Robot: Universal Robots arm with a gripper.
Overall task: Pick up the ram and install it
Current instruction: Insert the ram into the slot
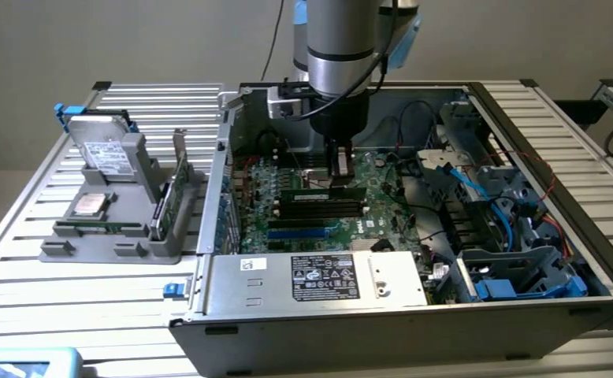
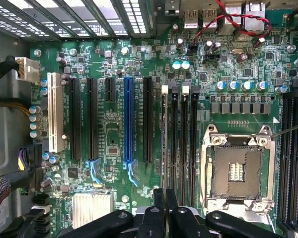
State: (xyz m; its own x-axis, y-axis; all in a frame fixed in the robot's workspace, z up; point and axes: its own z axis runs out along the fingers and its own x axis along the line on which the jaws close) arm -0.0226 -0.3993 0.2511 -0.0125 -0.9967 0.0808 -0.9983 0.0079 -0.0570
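Your gripper (image 2: 165,196) sits nearest the lens, its black fingers (image 2: 159,206) drawn in narrow, and as far as the wrist view shows they pinch the near end of the ram (image 2: 164,139). That thin stick runs edge-on straight ahead of the fingertips, standing in the first of the black memory slots (image 2: 184,144), the one on the expansion-slot side. From the exterior view the ram (image 1: 312,192) lies low along the motherboard with your gripper (image 1: 340,181) at its end on that view's right, so I judge the seating step is in hand rather than the carry. Do it well by holding the stick upright and in line with the slot's walls, with no twist toward the empty slot just beside it. Because your hold is at one end, I would expect the far end to ride high, so press straight down and evenly, and watch the white latch (image 2: 164,89) at the far end. Just to one side of the tool is the open CPU socket (image 2: 236,171), bare and delicate, so stay off it. To the other side, farther out, stands the blue expansion slot (image 2: 128,121). Farthest ahead, a red and black wire (image 2: 238,20) loops by the rear ports (image 2: 191,17), well apart from your work.
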